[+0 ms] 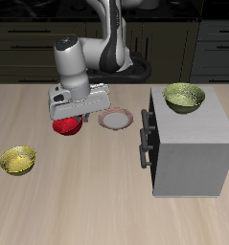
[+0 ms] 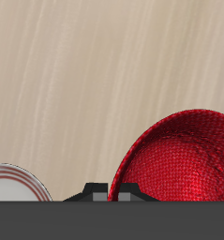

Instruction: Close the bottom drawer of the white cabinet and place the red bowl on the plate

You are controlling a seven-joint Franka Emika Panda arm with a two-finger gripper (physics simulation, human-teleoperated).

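The red bowl (image 1: 67, 124) is held up above the worktop (image 1: 78, 191) just beside the plate (image 1: 116, 119), its rim between the fingers of the tool (image 1: 76, 113); glossy, rigid and probably light, it looks best pinched at its thin rim.

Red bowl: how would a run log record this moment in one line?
red bowl: held up by end effector, rim between fingers | plate: bare, beside bowl | bottom drawer: looks closed | pending: bowl onto plate
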